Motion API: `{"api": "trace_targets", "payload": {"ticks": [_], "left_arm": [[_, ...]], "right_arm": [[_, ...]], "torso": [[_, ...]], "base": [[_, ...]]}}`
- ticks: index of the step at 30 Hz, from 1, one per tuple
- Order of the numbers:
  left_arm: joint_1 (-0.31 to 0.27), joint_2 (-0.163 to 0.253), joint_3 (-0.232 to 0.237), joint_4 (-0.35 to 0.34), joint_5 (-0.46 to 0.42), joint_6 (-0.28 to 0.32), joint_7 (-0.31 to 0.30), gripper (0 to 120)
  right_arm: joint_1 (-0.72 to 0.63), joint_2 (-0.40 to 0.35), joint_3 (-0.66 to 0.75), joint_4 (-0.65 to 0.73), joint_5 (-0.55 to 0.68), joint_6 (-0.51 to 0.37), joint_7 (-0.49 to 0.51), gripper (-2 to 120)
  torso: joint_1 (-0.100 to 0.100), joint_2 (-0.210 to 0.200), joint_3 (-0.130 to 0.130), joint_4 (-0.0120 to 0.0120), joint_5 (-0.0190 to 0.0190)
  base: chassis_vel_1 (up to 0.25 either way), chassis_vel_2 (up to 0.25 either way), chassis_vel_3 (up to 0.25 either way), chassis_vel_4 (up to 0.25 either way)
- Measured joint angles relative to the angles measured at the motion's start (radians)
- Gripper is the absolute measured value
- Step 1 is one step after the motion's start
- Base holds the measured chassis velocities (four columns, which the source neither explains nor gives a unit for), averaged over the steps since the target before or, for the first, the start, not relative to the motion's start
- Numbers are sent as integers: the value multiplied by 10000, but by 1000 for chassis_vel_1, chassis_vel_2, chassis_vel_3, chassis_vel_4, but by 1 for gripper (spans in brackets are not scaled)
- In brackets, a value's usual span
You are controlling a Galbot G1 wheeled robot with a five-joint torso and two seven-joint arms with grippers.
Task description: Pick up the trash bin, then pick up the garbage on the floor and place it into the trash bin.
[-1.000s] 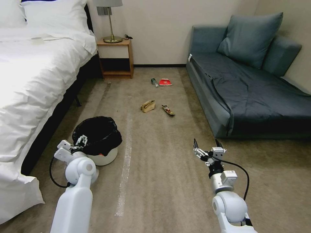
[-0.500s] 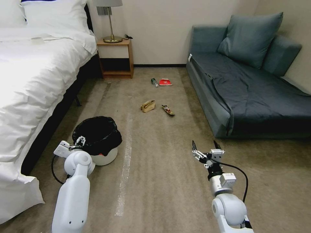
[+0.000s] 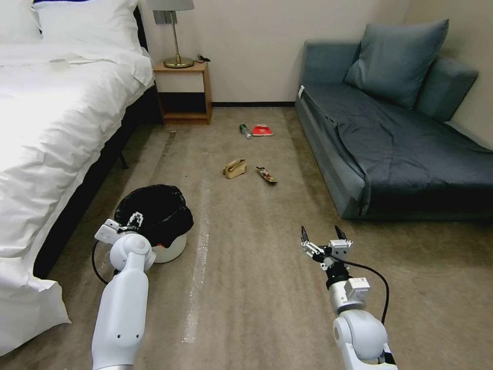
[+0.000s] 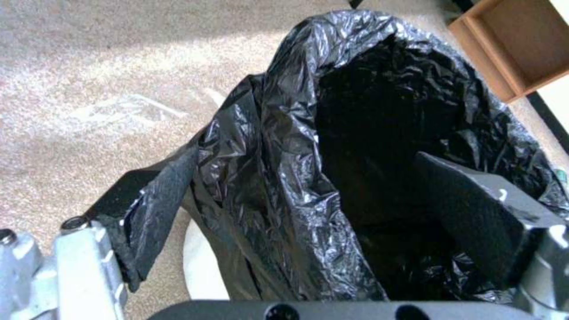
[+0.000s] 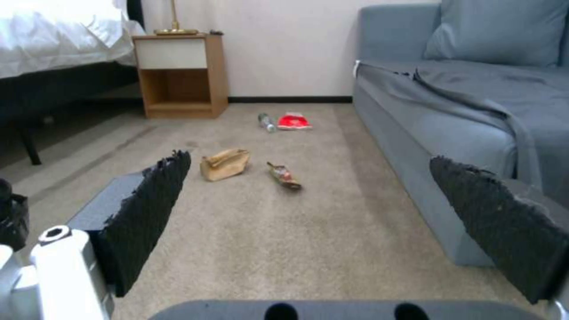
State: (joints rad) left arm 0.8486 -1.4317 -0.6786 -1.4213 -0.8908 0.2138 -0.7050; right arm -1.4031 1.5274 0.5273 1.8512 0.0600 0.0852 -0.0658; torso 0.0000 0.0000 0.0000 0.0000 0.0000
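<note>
— Beige carpet (image 3: 257,267) is running from the robot's base out to the far wall. How are the arms sitting against the trash bin (image 3: 154,216)?

— Left arm is reaching over the bin's near rim, elbow bent. In the left wrist view, the left gripper (image 4: 308,209) is straddling the rim, spread wide: one finger (image 4: 154,200) outside against the black liner bag (image 4: 284,178), the other inside the opening. It is not clamping anything. The right gripper (image 3: 322,237) is hovering above bare carpet well to the right of the bin, its fingers also wide apart and empty.

— What is lying past the bin?

— A crumpled tan paper bag (image 3: 234,168) is lying beyond the bin, with a flat snack wrapper (image 3: 266,175) just beside it. Farther still, a small bottle (image 3: 245,131) and a red packet (image 3: 262,131) are resting close together.

— What is hemming the bin in?

— A white bed (image 3: 51,128) is standing just left of the bin; a grey sofa (image 3: 390,139) is sitting well to its right. A wooden nightstand (image 3: 183,92) is standing beyond the bin against the wall. The carpet strip between bed and sofa is lying open.
</note>
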Motion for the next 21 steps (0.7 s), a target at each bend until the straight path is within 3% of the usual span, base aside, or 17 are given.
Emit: {"api": "trace_targets", "payload": {"ticks": [2,6,8,19,21], "left_arm": [[0,-9,-22,160,14,0,104,81],[14,-9,-44,200,23,-1,115,72],[45,-7,-78,233,35,-11,119,57],[54,-7,-206,369,98,-102,116,24],[117,-12,-207,411,205,-159,141,11]], "right_arm": [[-1,29,-15,-81,-13,129,-71,100],[-1,26,-17,-95,-14,160,-107,100],[4,5,-17,-114,-9,201,-159,100],[33,-44,-9,-136,-8,227,-396,100],[33,-40,-11,-182,-36,266,-415,100]], "torso": [[0,0,0,0,0],[0,0,0,0,0],[0,0,0,0,0],[0,0,0,0,0],[0,0,0,0,0]], "base": [[0,0,0,0],[0,0,0,0],[0,0,0,0],[0,0,0,0],[0,0,0,0]]}}
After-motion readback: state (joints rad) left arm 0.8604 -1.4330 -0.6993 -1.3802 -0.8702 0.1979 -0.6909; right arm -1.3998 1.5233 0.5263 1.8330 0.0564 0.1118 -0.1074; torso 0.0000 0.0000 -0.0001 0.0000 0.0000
